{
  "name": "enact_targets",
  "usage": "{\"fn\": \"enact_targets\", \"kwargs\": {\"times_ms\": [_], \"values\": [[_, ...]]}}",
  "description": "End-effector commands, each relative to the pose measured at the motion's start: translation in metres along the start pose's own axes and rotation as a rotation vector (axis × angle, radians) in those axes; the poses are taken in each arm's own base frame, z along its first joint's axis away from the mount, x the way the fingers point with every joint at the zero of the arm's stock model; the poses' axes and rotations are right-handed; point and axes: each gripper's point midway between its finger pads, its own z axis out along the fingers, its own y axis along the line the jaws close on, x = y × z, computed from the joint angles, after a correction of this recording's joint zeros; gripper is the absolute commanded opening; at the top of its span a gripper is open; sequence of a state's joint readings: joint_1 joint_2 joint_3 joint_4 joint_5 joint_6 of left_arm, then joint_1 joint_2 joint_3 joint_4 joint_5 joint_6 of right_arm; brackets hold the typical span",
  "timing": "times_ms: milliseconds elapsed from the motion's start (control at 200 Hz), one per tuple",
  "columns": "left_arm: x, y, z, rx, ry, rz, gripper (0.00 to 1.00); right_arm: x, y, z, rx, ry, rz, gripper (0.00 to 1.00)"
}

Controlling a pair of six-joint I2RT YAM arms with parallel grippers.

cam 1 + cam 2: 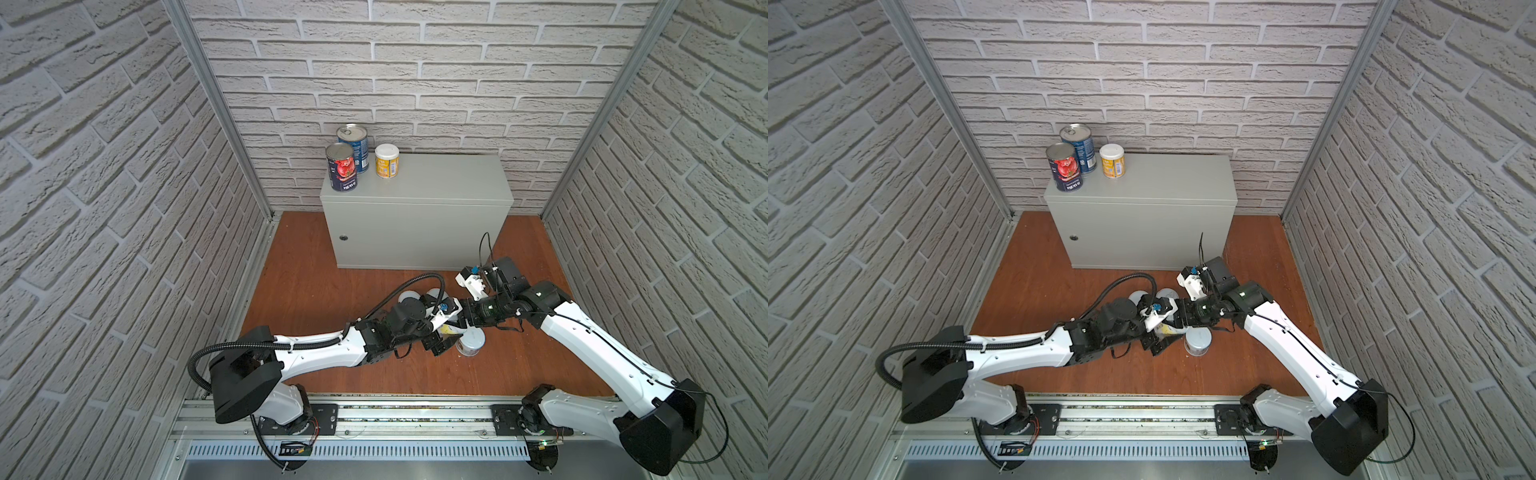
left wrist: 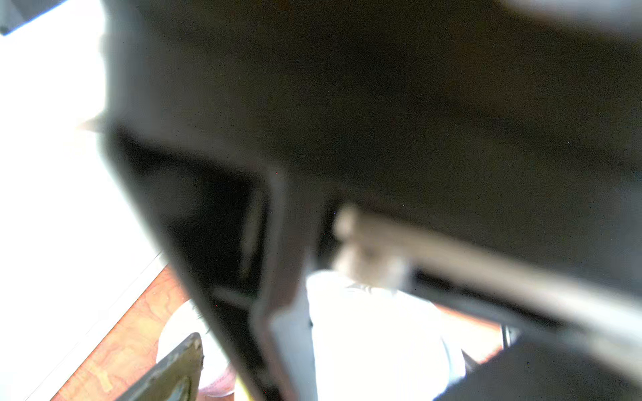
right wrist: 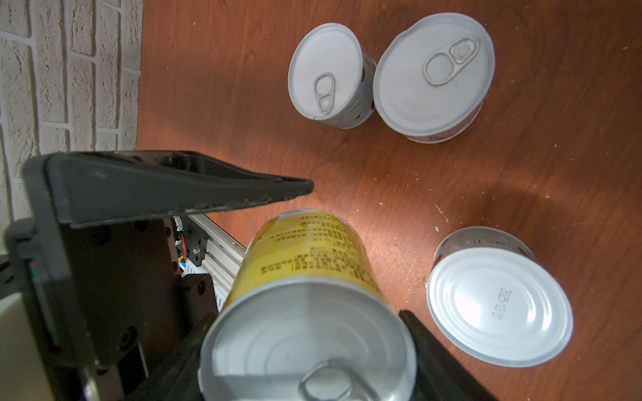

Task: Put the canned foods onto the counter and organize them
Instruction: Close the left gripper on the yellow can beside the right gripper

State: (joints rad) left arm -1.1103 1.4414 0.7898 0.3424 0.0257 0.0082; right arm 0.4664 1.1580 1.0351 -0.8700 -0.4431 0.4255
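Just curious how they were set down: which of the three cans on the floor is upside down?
The can with the stamped date on top; it shows a plain ringed base, while the other two show pull rings.

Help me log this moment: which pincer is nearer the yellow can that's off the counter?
Right. The right pincer is clamped on the yellow can; the left pincer stands open close beside it.

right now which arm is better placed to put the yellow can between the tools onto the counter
Left. The right tool is shut on the yellow can, while the left tool is open to take it over.
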Motion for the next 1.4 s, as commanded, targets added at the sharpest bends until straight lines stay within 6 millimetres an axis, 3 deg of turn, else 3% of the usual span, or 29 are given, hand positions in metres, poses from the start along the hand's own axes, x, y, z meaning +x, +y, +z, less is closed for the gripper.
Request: {"fn": "enact_targets", "kwargs": {"times_ms": [0,290,680,1135,1395], "values": [[0.048,-0.002,0.007,-0.012,0.146,0.023,0.98,-0.022,0.048,-0.024,-0.175,-0.094,-0.121,0.62],[0.044,-0.001,0.003,-0.02,0.123,0.018,0.98,-0.021,0.046,-0.023,-0.177,-0.095,-0.113,0.62],[0.014,0.0,-0.013,-0.019,0.004,-0.006,0.98,-0.02,0.052,-0.02,-0.227,-0.08,-0.116,0.62],[0.01,0.008,-0.018,0.007,-0.066,-0.074,0.98,-0.014,0.062,-0.024,-0.285,-0.069,-0.132,0.62],[0.007,0.014,-0.02,0.014,-0.089,-0.099,0.92,-0.014,0.064,-0.022,-0.304,-0.059,-0.135,0.62]]}}
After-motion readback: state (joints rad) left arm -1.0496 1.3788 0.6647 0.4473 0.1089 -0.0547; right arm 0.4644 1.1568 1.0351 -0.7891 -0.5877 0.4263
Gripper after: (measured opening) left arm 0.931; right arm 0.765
